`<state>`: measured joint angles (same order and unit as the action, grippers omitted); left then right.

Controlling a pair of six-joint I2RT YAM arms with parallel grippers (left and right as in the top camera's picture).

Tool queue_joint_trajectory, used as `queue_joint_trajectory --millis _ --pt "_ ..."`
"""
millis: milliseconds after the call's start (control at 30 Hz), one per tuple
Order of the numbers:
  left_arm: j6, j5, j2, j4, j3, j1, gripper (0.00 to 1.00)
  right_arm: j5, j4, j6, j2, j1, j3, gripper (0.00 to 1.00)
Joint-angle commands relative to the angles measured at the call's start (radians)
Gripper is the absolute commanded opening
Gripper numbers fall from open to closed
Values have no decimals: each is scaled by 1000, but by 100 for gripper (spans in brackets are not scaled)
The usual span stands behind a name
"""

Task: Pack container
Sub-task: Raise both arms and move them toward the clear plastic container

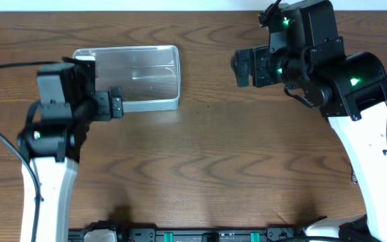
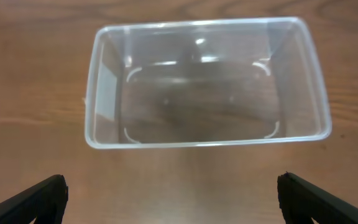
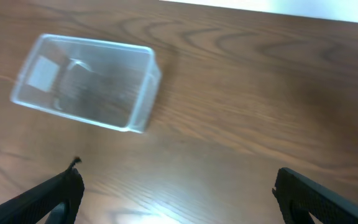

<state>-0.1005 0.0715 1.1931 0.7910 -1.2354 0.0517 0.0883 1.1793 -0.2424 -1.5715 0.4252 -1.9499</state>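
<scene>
Brown wood-grain table, pale strip beyond its edge

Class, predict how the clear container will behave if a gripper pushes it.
The container looks empty and thin-walled, so it is probably light and would slide easily on the smooth table. Low and wide, it seems unlikely to tip. Its thin rim may flex when pinched.

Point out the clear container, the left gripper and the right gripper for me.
container (image 2: 207, 99): left wrist view, on its bare floor.
left gripper (image 2: 171, 190): left wrist view, midway between its open fingertips.
right gripper (image 3: 178, 183): right wrist view, midway between its open fingertips.
</scene>
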Motion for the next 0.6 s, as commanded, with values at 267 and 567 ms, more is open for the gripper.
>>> queue_joint_trajectory --millis 267,567 --pt "4 -23 212 326 -483 258 98 68 -84 20 -209 102 -53 99" --pt "8 -23 291 334 -481 268 98 11 -80 57 -334 186 -85 99"
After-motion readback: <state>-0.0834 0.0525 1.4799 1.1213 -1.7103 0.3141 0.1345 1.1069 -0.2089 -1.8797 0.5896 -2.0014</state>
